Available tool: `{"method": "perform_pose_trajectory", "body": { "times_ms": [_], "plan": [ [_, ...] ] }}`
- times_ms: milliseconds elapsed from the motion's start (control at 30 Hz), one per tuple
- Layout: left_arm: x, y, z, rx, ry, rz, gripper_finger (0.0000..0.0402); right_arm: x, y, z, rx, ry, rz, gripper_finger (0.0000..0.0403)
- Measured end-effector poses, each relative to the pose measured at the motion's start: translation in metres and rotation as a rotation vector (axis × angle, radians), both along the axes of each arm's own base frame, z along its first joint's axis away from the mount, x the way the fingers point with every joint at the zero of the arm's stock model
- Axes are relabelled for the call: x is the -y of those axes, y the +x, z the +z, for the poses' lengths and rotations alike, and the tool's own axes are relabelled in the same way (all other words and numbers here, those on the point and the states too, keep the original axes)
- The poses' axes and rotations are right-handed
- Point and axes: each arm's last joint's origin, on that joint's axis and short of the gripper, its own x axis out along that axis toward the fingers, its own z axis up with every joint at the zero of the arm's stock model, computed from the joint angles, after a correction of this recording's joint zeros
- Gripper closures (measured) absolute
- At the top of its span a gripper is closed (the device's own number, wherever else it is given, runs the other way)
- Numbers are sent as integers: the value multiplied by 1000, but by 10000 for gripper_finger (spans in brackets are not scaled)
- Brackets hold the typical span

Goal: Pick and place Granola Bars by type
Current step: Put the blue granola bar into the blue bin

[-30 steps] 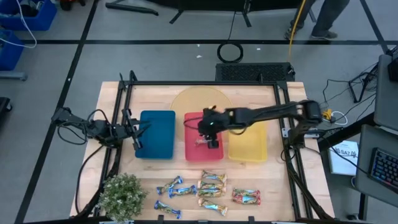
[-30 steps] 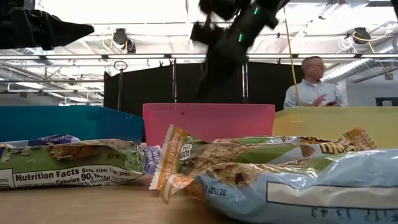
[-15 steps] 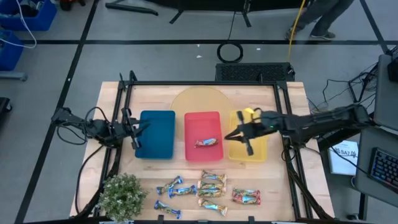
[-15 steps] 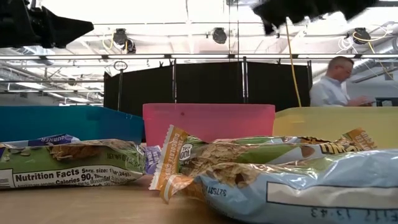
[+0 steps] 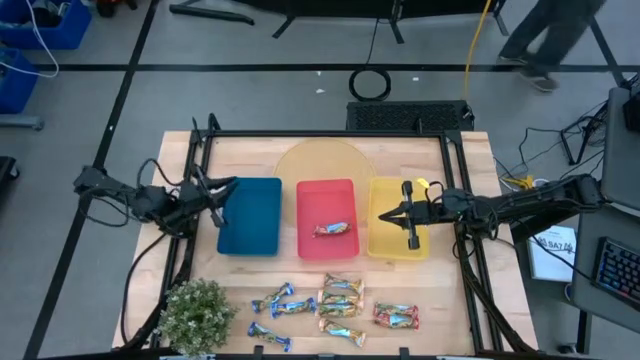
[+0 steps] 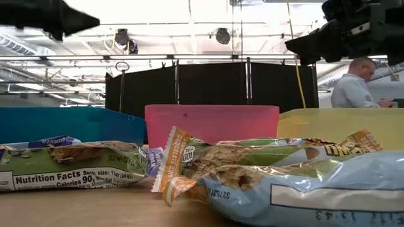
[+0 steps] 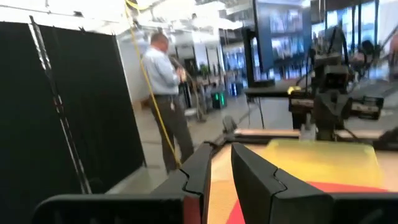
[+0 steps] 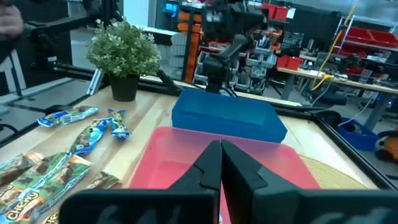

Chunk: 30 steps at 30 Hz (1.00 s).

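One blue-silver bar [image 5: 333, 229] with reddish ends lies flat in the red tray [image 5: 325, 186]. The other granola bars lie on the table near its front edge: blue-silver ones [image 5: 283, 300], gold-tan ones [image 5: 341, 305] and red-orange ones [image 5: 396, 317]. They also show in the right wrist view [image 8: 62, 162]. My right gripper [image 5: 384, 216] is shut and empty, above the yellow tray [image 5: 398, 248], pointing toward the red tray [image 8: 174, 155]. My left gripper [image 5: 222, 187] is part open and empty, above the left edge of the blue tray [image 5: 250, 215].
A small potted plant [image 5: 196, 312] stands at the table's near left corner. A pale yellow round disc [image 5: 322, 162] lies behind the trays. Black frame rails [image 5: 190, 200] run along the table's left and right sides. A person [image 6: 353, 85] stands in the room beyond.
My right gripper has left the red tray, gone up and moved toward the table's right edge to above the yellow tray. The blue-silver bar stays lying in the red tray. My left gripper has risen a little and shifted toward the far edge.
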Motion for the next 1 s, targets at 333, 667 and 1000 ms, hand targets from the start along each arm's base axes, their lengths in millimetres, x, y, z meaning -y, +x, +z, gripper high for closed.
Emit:
{"method": "perform_pose_trajectory", "body": {
  "times_ms": [333, 667, 1000],
  "plan": [
    [45, 103, 47, -535, -59, -40, 330, 0, -2, 0, -5, -27, -1, 402],
    [99, 183, 41, -826, -286, -317, 329, 1, -4, 3, 14, -29, -1, 402],
    [150, 219, -15, -1059, -450, -490, 227, 1, -7, 7, 40, -24, -1, 401]
  ]
}}
